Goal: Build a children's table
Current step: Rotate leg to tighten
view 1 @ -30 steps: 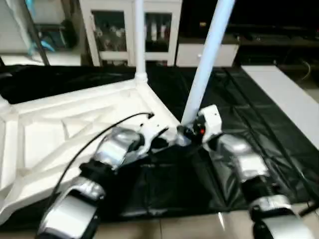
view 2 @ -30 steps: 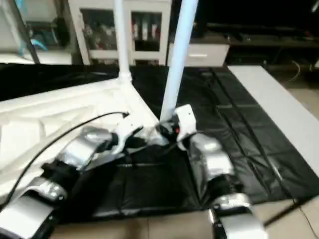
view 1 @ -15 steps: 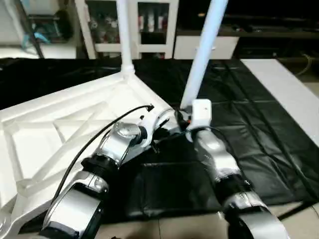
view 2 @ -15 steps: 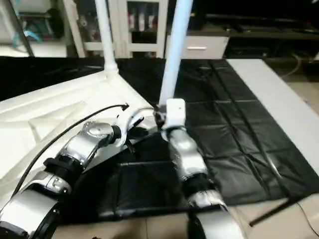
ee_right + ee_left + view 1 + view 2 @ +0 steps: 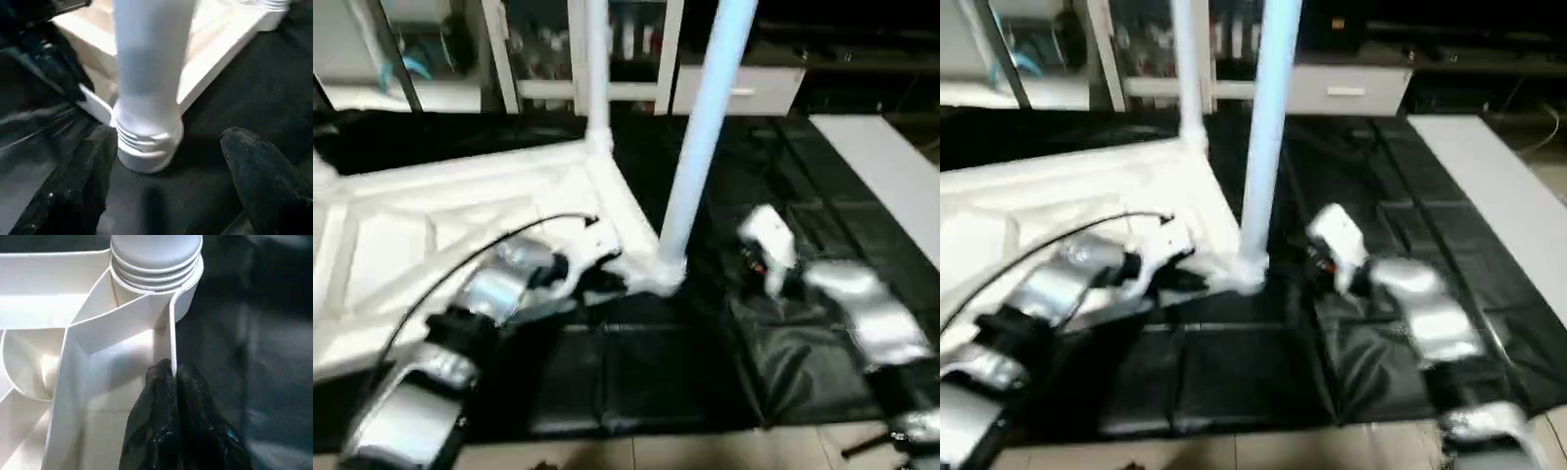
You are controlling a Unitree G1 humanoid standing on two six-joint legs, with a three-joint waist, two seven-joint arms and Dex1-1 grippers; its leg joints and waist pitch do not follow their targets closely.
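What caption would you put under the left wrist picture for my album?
Left gripper pinching the edge wall of the upside-down white table top, just below a leg standing in its corner socket.

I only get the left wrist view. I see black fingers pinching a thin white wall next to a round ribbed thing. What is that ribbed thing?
Observer: It is the bottom end of a long white leg, standing in a corner socket of the table top.
Operator: Is my other end effector holding it?
Observer: No. The right end effector is open, with its fingers wide apart on either side of the leg's base.
Operator: Are any more legs in?
Observer: Yes, a second leg stands in the next corner, farther from the robot.
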